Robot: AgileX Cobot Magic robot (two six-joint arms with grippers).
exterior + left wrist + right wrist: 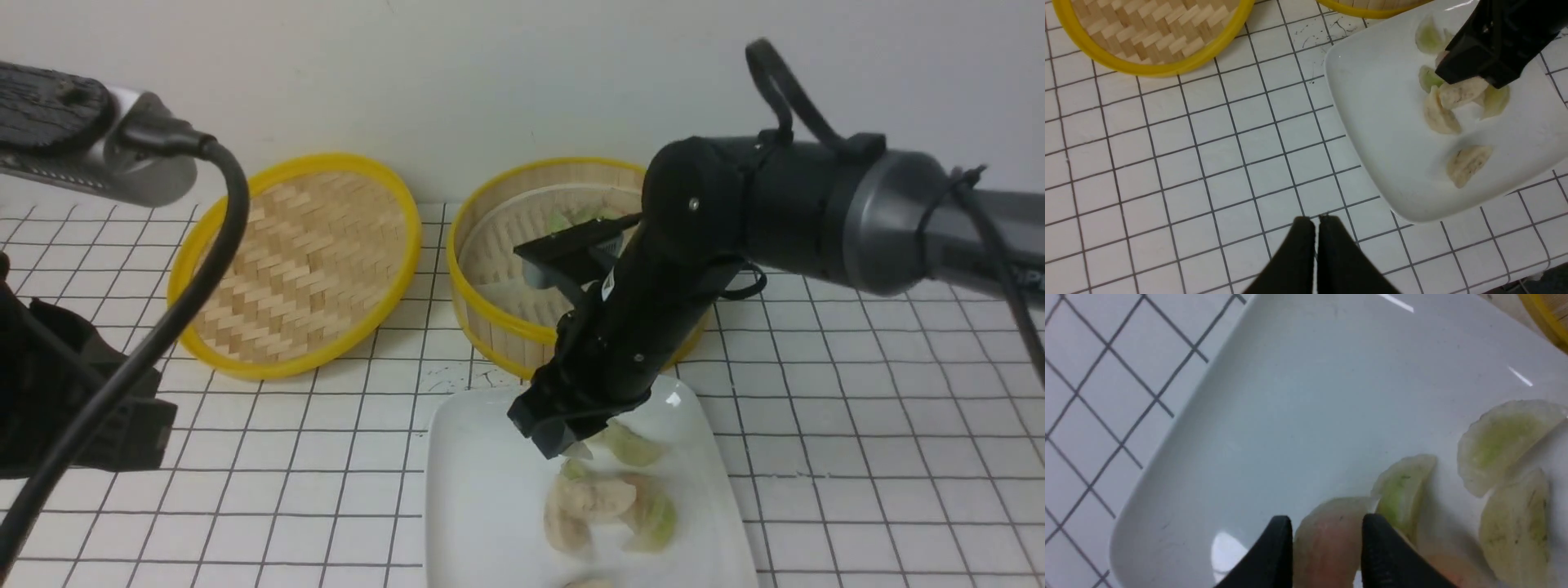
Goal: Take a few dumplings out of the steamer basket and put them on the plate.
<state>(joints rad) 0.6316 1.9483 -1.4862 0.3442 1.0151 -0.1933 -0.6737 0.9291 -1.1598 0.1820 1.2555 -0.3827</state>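
Note:
The steamer basket (490,322) stands at the back centre, with green dumplings (571,219) inside, partly hidden by my right arm. The white plate (482,490) lies in front of it and holds several dumplings (592,498), also seen in the left wrist view (1468,163). My right gripper (567,447) hangs low over the plate. In the right wrist view its jaws (1327,524) stand a dumpling's width apart, shut on a pinkish dumpling (1327,547) that fills the gap, beside a green one (1400,490). My left gripper (1316,218) is shut and empty above the tiles, left of the plate (1380,122).
The shallow woven lid (294,253) lies left of the basket, also in the left wrist view (1147,36). The tabletop is white grid tile against a plain wall. My left arm fills the front view's left edge.

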